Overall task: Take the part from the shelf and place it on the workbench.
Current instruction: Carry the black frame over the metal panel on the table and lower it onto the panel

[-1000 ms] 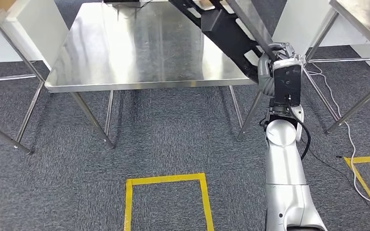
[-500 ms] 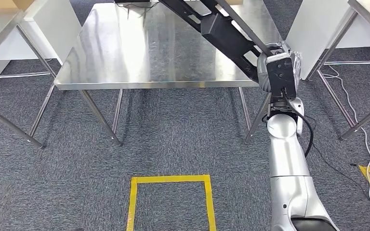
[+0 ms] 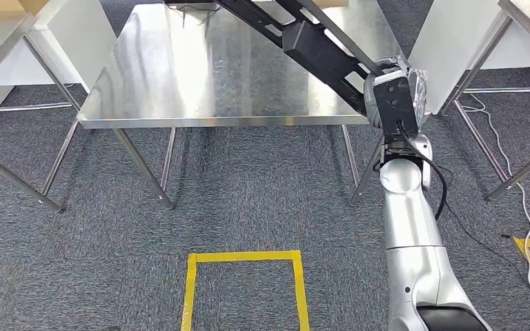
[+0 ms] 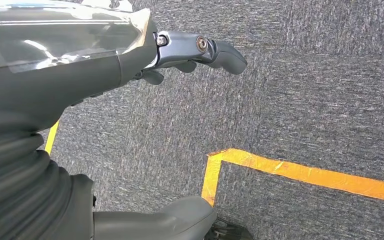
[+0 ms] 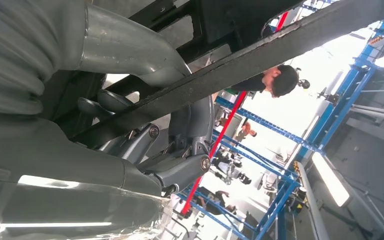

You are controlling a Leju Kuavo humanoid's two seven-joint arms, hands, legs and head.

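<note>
1. Black metal part (image 3: 317, 48) – long, stiff-looking frame with cut-outs and a boxy block mid-length – runs diagonally above the steel tabletop (image 3: 200, 76), far end out past the back edge, near end at the front right corner.
2. Right hand (image 3: 393, 96) grips the near end; the right wrist view shows fingers (image 5: 180, 170) wrapped round a bar of the part (image 5: 260, 55) – clamped on it.
3. Part looks raised over the tabletop, not resting on it; can't confirm contact at the far end.
4. Left hand (image 4: 190, 52) hangs over grey carpet (image 4: 305, 90) by yellow floor tape (image 4: 300, 172); fingers extended, holding nothing.
5. Handling guess: rigid, probably heavy, and long – held at one end, so lots of leverage on the wrist. A grip nearer the block would balance better.
6. Smooth painted metal could slip or twist in the fingers; lower it flat, far end first, watch the tabletop edge.
7. Not fragile by the look, but steel on steel will bang and slide.
</note>
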